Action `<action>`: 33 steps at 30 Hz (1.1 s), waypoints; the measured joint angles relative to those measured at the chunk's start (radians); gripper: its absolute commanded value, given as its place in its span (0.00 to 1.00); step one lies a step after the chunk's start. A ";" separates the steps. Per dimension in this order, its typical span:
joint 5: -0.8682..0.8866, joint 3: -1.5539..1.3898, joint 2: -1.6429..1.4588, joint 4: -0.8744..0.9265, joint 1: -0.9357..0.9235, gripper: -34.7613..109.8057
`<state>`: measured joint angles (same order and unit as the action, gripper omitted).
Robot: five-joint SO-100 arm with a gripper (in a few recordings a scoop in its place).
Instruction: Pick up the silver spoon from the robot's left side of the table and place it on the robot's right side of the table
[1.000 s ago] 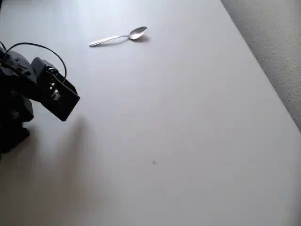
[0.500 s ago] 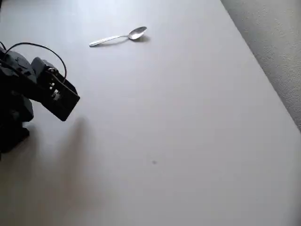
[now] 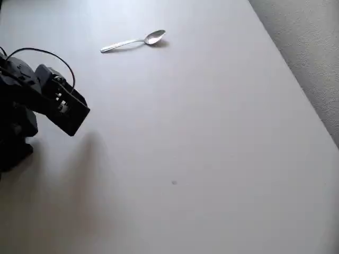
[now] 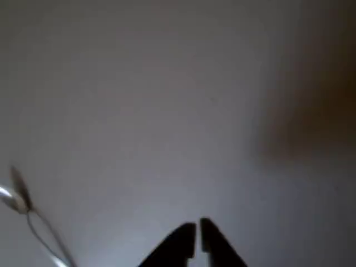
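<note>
- Your gripper shows in the wrist view as two dark fingertips at the bottom edge, pressed almost together with only a thin slit between them and nothing pinched.
- In the overhead view you see the arm as a black bulk at the left edge, its boxy end tilted down toward the right, with a thin cable arching over it. The fingertips themselves cannot be made out there.
- The gripper hangs over bare table, and the arm casts a soft shadow on the surface just below it in the overhead view.
- The spoon lies flat on the table near the top of the overhead view, well apart from your arm, up and to the right of it. Its bowl points right and its handle runs left, slightly downward.
- In the wrist view the spoon sits at the lower left edge, blurred, bowl uppermost, well to the left of the fingertips and not touching them.
- A tiny dark speck marks the table below the middle of the overhead view.
- Grey textured floor fills the right side past the table's edge.
- Against the overhead pictures from a second and half a second ago, the arm and the spoon sit at the same places; nothing has visibly moved.
</note>
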<state>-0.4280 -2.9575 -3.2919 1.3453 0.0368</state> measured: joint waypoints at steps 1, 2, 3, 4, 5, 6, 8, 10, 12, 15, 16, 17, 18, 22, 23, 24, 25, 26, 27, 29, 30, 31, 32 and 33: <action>-0.002 0.000 0.000 -0.002 0.000 0.25; -0.014 -0.003 0.000 -0.005 0.000 0.25; -0.034 -0.009 0.000 -0.006 0.000 0.25; -0.057 -0.012 0.000 -0.008 0.003 0.25; -0.080 -0.018 0.000 -0.012 0.015 0.25; -0.110 -0.026 0.000 -0.015 0.026 0.25; -0.167 -0.035 0.000 -0.020 0.041 0.25; -0.219 -0.041 0.002 -0.023 0.048 0.25; -0.247 -0.041 0.009 -0.025 0.046 0.25; -0.265 0.009 0.008 -0.014 0.009 0.25; -0.272 0.043 0.012 -0.008 0.003 0.25; -0.279 0.086 0.026 0.000 0.000 0.25; -0.284 0.126 0.051 0.005 0.002 0.25; -0.298 0.357 0.276 0.083 0.051 0.25; -0.298 0.446 0.374 0.117 0.071 0.25; -0.298 0.535 0.476 0.144 0.100 0.25; -0.296 0.626 0.563 0.172 0.133 0.25; -0.291 0.718 0.641 0.213 0.178 0.25; -0.287 0.818 0.709 0.256 0.229 0.25; -0.270 0.991 0.807 0.321 0.293 0.25; -0.262 1.088 0.864 0.364 0.327 0.25; -0.261 1.181 0.927 0.403 0.354 0.25; -0.264 1.270 1.006 0.428 0.380 0.25; -0.272 1.351 1.092 0.445 0.405 0.26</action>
<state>-0.6995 -1.6061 -2.1997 1.7902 0.4418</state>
